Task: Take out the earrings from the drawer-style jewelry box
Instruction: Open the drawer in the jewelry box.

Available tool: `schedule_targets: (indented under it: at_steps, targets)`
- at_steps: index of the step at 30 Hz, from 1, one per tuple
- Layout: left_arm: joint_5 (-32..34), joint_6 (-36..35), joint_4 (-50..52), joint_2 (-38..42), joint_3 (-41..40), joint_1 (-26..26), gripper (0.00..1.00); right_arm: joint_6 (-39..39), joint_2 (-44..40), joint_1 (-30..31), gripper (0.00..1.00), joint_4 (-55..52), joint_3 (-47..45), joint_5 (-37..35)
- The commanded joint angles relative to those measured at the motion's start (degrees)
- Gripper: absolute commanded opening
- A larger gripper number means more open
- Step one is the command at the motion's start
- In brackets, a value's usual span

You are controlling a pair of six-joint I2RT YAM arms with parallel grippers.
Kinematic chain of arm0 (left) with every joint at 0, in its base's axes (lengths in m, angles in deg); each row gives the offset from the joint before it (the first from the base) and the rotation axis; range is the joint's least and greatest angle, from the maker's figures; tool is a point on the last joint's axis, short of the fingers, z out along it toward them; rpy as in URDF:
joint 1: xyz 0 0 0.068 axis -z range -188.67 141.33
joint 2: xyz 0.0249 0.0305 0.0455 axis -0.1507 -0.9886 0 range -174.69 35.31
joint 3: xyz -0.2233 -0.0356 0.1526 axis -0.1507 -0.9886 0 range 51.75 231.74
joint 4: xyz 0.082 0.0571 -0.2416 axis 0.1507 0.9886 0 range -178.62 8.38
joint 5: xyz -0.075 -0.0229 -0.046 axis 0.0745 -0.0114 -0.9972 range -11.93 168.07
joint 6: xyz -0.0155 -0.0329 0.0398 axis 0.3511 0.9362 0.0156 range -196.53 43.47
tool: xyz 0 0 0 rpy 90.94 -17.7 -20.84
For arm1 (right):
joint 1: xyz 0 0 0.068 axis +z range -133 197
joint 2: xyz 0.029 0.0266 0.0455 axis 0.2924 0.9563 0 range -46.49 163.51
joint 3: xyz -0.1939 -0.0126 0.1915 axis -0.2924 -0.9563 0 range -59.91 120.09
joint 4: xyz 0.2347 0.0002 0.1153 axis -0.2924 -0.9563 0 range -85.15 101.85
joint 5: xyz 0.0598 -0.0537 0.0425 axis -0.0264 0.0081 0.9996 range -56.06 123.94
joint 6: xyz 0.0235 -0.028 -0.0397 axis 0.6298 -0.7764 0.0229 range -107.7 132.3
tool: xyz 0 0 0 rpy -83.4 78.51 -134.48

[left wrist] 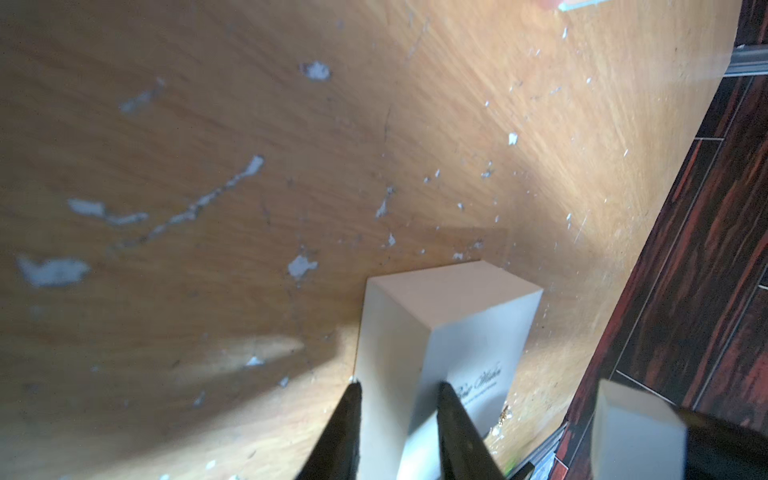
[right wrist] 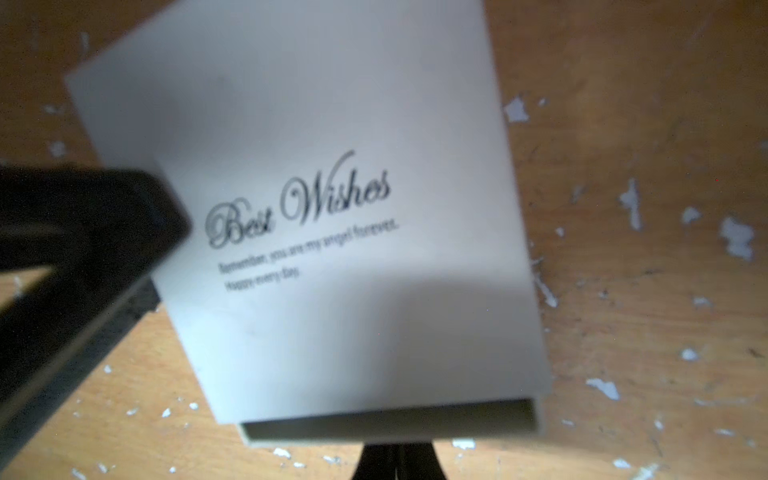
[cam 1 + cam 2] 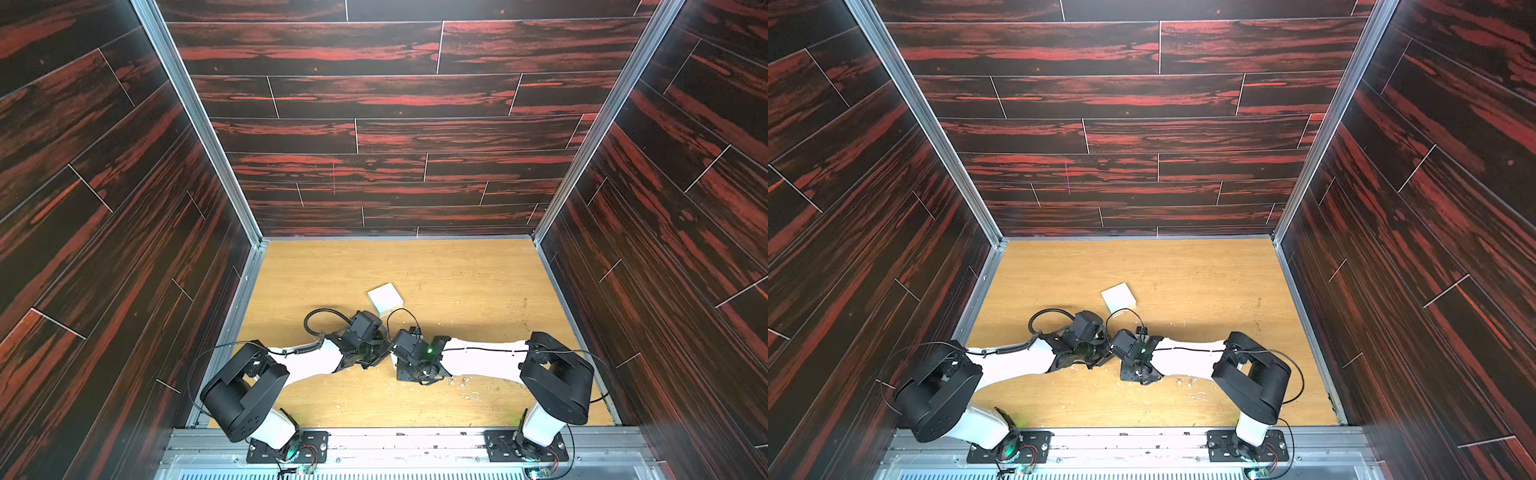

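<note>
White on worn wood: found the white cardboard drawer-style jewelry box (image 2: pixel 332 124) lettered "Best Wishes" clenched across one wall by the left claw (image 1: pixel 399 384), open end facing the right claw (image 2: pixel 397 451), pinched tight on nothing visible; left the earrings unconfirmed, perhaps the tiny gold glints (image 1: pixel 503 415) on the scuffed wooden bench (image 3: pixel 457 270) beside a corner of the box. Feared crushing that thin wall, or spilling studs to vanish among pale paint flecks (image 2: pixel 631 203). Judged room tight around both claws, with a plain white square box (image 3: pixel 384 297) just beyond, ample toward the dark red wood-grain back wall (image 3: pixel 395 124).
</note>
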Motion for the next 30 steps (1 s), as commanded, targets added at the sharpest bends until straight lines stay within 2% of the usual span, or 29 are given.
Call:
schedule_targets:
  at_steps: [1,30]
  targets:
    - [5.4,0.5,6.8,-1.1,-2.4,-0.4,0.32,1.7,-0.5,1.5,0.00,-3.1,-1.8,3.3]
    - [5.4,-0.8,7.1,-0.9,-1.6,-0.4,0.32,5.2,-4.4,3.8,0.00,-5.1,-4.8,4.6]
